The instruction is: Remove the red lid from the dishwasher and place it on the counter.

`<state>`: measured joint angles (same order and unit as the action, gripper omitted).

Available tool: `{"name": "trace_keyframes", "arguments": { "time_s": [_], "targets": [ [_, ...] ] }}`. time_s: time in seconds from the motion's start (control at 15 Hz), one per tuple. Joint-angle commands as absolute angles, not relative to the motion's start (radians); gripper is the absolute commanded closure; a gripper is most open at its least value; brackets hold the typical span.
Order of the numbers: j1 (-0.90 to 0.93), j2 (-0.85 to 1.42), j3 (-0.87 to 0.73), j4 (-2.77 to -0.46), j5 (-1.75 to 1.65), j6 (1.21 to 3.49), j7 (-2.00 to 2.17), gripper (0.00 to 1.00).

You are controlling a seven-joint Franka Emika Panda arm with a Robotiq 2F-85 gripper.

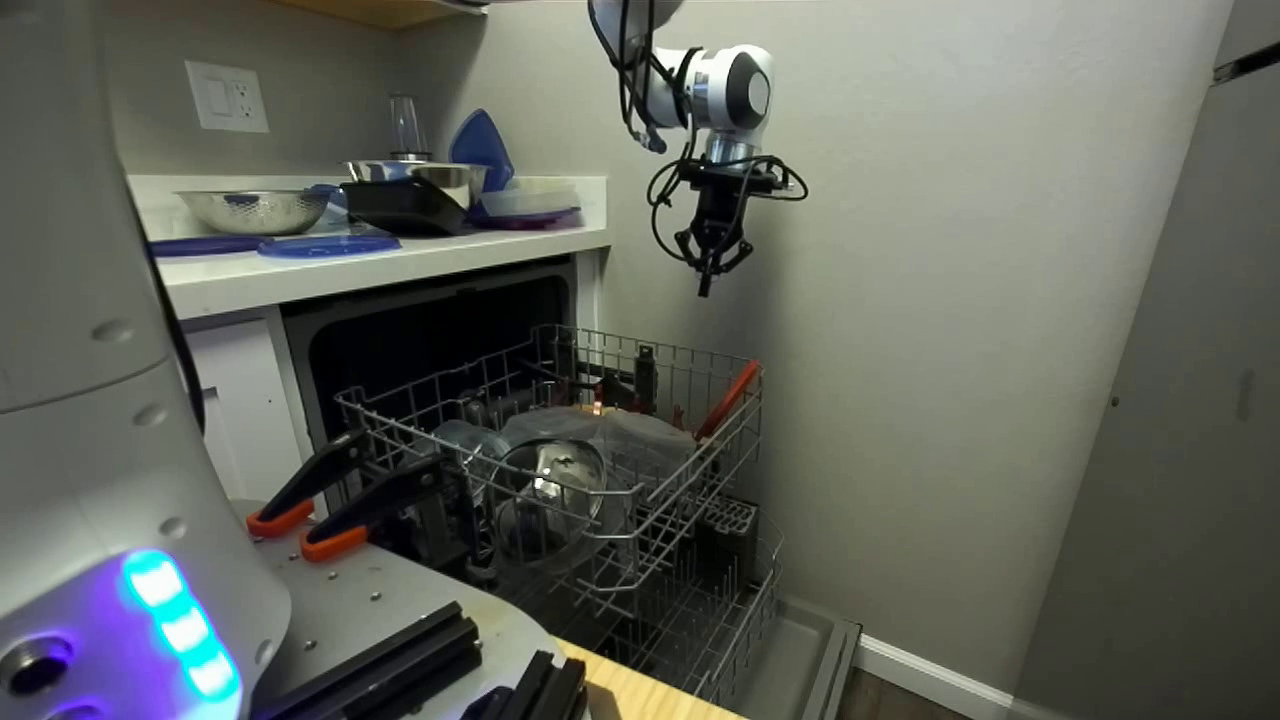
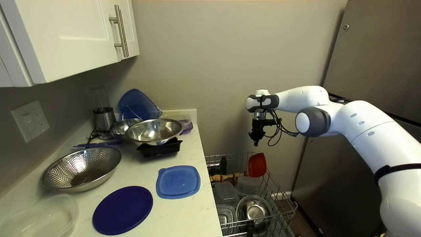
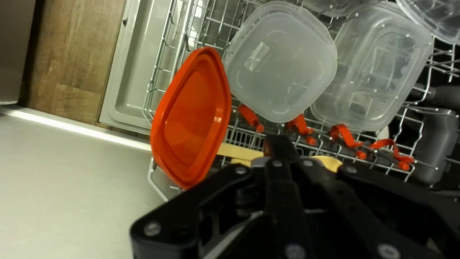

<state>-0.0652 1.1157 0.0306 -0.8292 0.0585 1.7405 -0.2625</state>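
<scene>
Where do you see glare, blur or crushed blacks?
Wrist view: gripper soft toward the bottom edge, small highlight on the red lid. In an exterior view, base lights blown out, dishwasher interior near black. In an exterior view, strong glint on the colander.

Both exterior views are dim, with shade on the wall [image 2: 67, 98] above the back edge of the counter [image 2: 138, 171]. Near that edge glare whitens the colander [image 2: 82, 169]; toward the far end, a highlight spots the steel bowl [image 2: 154, 130]. Under the front edge, the dishwasher [image 1: 430, 335] is black inside. Past the far front corner, a soft shadow lies on the end wall [image 1: 950, 250] beside the gripper [image 1: 704, 286]. The base lamps [image 1: 185, 630] burn out to white. In the wrist view the gripper is blurred; the red lid [image 3: 194, 115], sharper, carries a glint.
</scene>
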Motion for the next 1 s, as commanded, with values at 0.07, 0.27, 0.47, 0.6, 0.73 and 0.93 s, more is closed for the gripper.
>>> {"name": "trace_keyframes", "arguments": {
  "time_s": [0.07, 0.27, 0.47, 0.6, 0.73, 0.93],
  "targets": [
    [-0.085, 1.106, 0.059, -0.860, 0.085, 1.700, -0.305, 0.75],
    [-0.073, 1.105, 0.036, -0.866, 0.059, 1.694, -0.286, 0.62],
    [-0.071, 1.102, 0.013, -0.875, 0.049, 1.702, -0.272, 0.44],
    [-0.071, 1.105, -0.009, -0.883, 0.046, 1.711, -0.263, 0.31],
    [-0.071, 1.107, -0.035, -0.894, 0.041, 1.719, -0.254, 0.18],
    [-0.079, 1.114, -0.067, -0.915, 0.050, 1.737, -0.249, 0.01]
  ]
}}
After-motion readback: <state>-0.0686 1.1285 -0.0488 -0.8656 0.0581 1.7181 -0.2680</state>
